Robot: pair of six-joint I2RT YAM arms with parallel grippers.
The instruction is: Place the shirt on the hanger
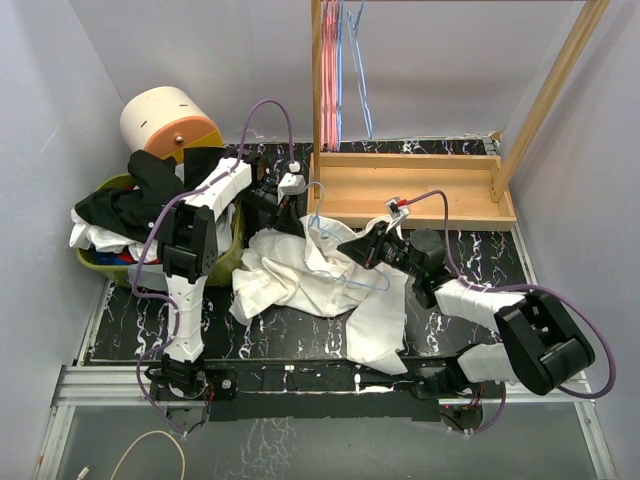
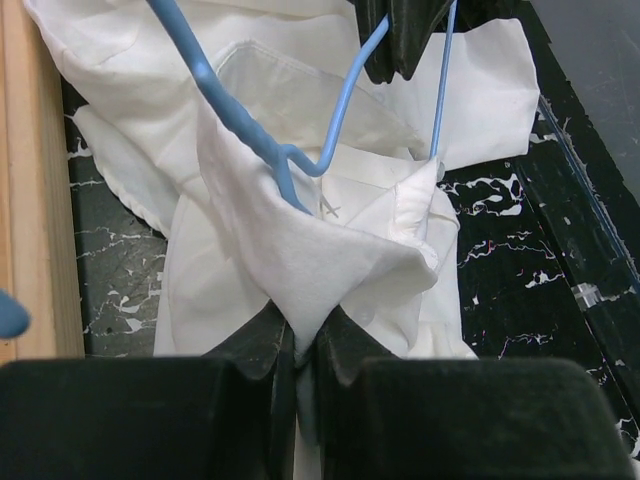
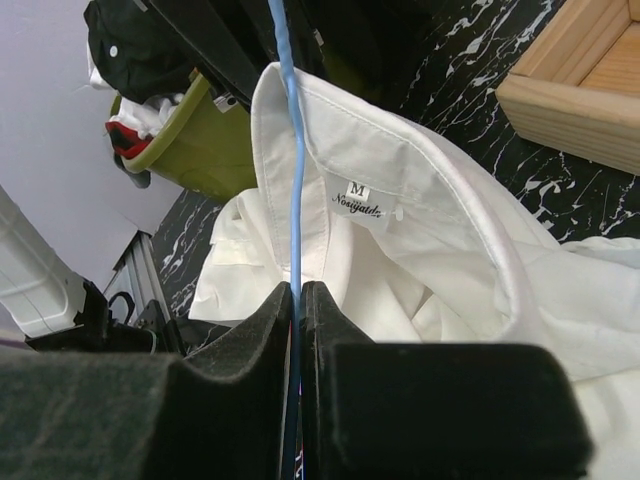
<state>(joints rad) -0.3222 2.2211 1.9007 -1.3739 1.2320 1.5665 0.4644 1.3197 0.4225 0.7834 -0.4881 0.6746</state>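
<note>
top external view: the shirt (image 1: 300,280) lies crumpled mid-frame on the black table (image 1: 290,335), with the green bin (image 1: 235,250) at its 9 o'clock and the wooden tray (image 1: 400,190) at its 1 o'clock. the hanger (image 1: 365,285) rests in the cloth, hook toward 12 o'clock. the left gripper (image 1: 299,226) reaches in from 11 o'clock and the right gripper (image 1: 347,248) from 3 o'clock, probably so one steadies the wire while the other draws fabric over it. the wrist views settle what this one cannot. the left wrist shows its fingers (image 2: 260,345) pinched tight on a fold of shirt just below the hanger's neck. the right wrist shows its fingers (image 3: 250,340) closed flat on the blue wire, and also the inside of the collar with its size label (image 3: 358,197), so the neck opening faces that arm.
</note>
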